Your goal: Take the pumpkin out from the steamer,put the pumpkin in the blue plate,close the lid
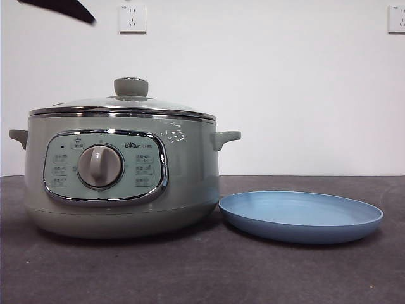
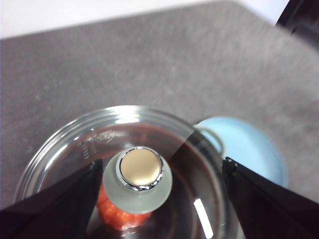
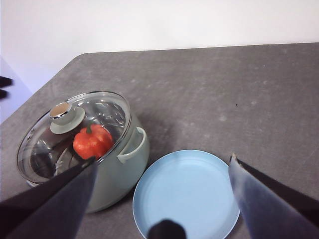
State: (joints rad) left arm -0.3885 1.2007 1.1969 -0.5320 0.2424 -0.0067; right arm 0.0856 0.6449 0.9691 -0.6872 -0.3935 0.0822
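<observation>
The left claw (image 2: 159,199), spread wide, hangs above and to the left of the lid's knob (image 2: 138,174), so it is the nearer arm. The lid (image 3: 75,134) sits on the steamer (image 1: 120,183), pumpkin (image 3: 92,141) inside. The right claw (image 3: 162,199), also wide, hovers above the blue plate (image 3: 187,196).

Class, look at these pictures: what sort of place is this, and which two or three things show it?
Probably a robot test bench staged as a kitchen, not a home. A steamer with its lid on and a blue plate sit on a bare dark table against a plain white wall with sockets.
</observation>
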